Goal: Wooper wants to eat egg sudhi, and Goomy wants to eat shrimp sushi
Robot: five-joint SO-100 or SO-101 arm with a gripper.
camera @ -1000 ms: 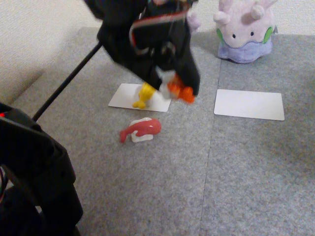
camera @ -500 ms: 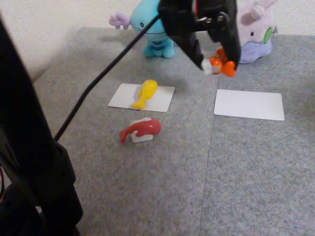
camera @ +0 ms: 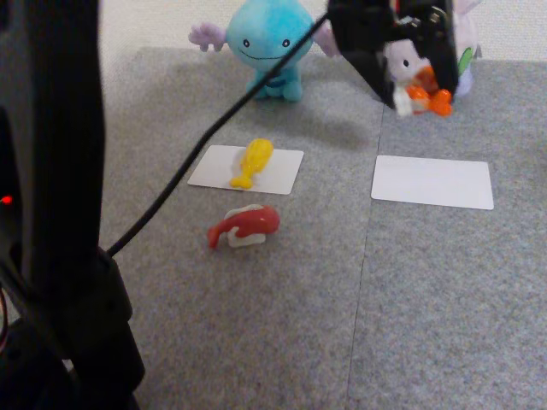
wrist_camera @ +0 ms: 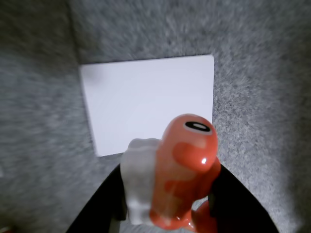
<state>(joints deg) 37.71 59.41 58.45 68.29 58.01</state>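
grey carpet (camera: 282,316), two white cards (camera: 432,181), apparently paper

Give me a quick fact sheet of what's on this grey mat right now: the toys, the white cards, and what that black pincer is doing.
Pincer: shut on the shrimp sushi, held in the air in front of Goomy
Right white card: nothing on it; lies under the carried sushi in the wrist view
Left white card: carries the egg sushi
Pink-red sushi: on the grey mat, just in front of the left card
Wooper: at the mat's back edge, behind the left card
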